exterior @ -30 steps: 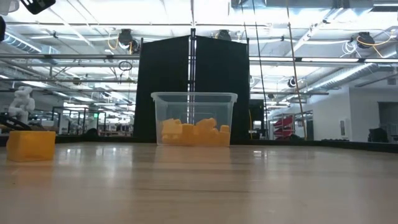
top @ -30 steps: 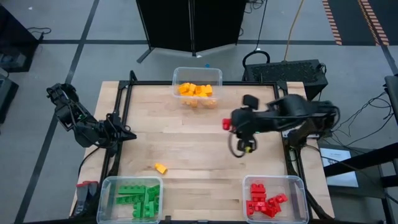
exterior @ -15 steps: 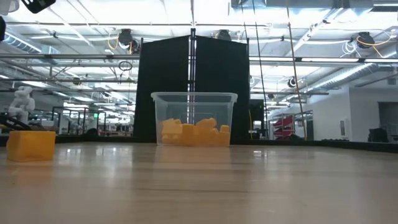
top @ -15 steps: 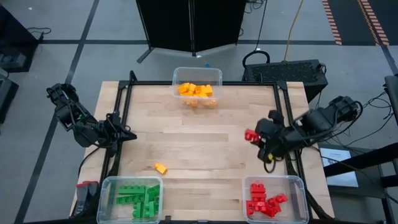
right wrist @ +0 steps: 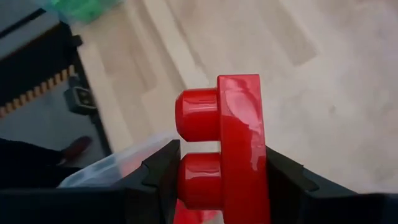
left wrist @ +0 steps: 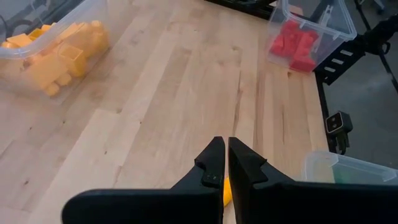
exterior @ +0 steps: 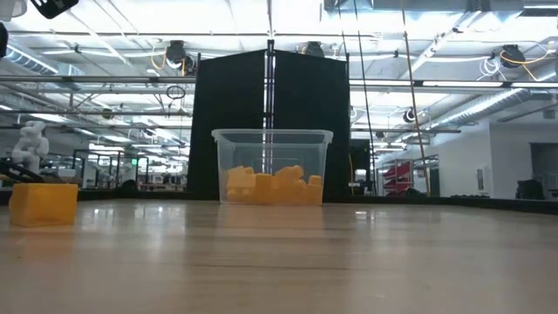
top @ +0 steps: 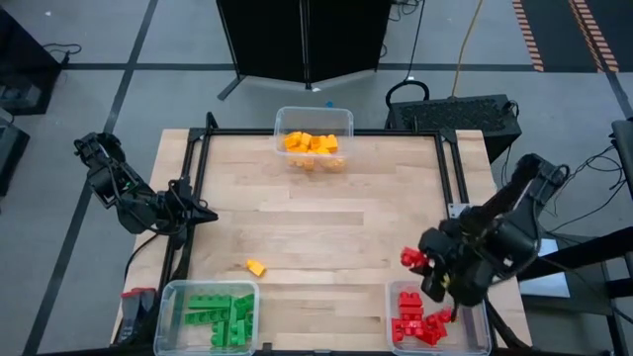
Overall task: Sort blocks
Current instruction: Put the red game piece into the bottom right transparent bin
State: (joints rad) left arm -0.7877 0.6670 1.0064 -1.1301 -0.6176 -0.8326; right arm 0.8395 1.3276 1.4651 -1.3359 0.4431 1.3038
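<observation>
Right hand [top: 420,265] grasping red block [right wrist: 231,144] near red bin [top: 436,289]; centre above bin before release. Left hand [left wrist: 222,163] clenched, parked at desk [top: 316,218] edge.

The high view looks straight down from well above, taking in the whole worktop [top: 316,208] and the floor around it. The low view sits at the worktop's surface and faces level across the wood toward the yellow bin [exterior: 272,166] at the far edge and the room behind; that bin also shows at the top of the high view. The left wrist view looks out over its own end effector [left wrist: 225,167] across the boards, catching both the yellow bin and the red bin [left wrist: 311,28]. The right wrist view is very close, with a red block [right wrist: 233,146] in the middle above blurred worktop.
</observation>
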